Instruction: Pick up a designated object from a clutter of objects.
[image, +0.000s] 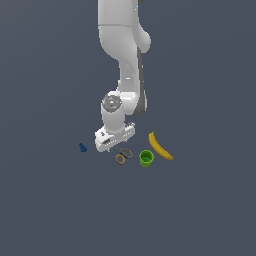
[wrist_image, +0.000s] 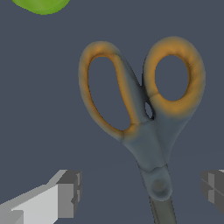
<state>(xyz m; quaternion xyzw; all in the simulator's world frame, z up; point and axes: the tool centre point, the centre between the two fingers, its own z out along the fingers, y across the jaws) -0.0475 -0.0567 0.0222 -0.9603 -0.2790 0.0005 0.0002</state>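
The scissors (wrist_image: 148, 131) lie flat on the dark floor, with two orange-tan handle loops and grey blades. In the wrist view the blades run between my two fingertips (wrist_image: 65, 194), which stand apart on either side of the pivot. My gripper (wrist_image: 142, 190) is open and low over the scissors. In the exterior view the scissors (image: 123, 154) show just beside my gripper (image: 112, 143), their blades hidden under the hand.
A small green cup (image: 146, 158) stands next to the scissors' handles; its rim shows in the wrist view (wrist_image: 41, 5). A yellow banana (image: 160, 146) lies beyond it toward the exterior view's right. A tiny dark-blue piece (image: 82, 147) lies on the exterior view's left.
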